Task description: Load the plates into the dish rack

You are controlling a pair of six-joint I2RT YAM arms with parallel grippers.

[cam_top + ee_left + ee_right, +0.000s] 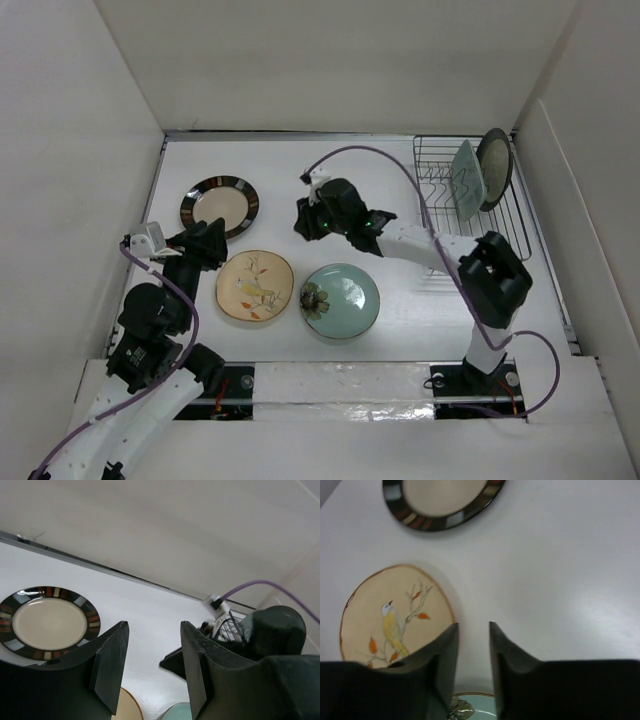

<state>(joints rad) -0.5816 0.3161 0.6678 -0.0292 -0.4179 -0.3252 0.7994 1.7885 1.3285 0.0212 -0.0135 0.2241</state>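
Observation:
The dish rack (505, 215) stands at the back right with a squarish pale green plate (467, 180) and a dark-rimmed plate (494, 168) upright in it. The striped plate (220, 206) lies flat at the back left; it also shows in the left wrist view (47, 622) and the right wrist view (442, 502). The cream floral plate (255, 285) with a bird print (395, 615) and the round celadon plate (341, 300) lie flat in front. My left gripper (212, 243) is open and empty beside the floral plate. My right gripper (305, 222) is open and empty above the bare table.
White walls enclose the table on three sides. A purple cable (375, 160) arcs from the right arm over the table toward the rack. The right arm's links (490, 275) lie along the rack's front left corner.

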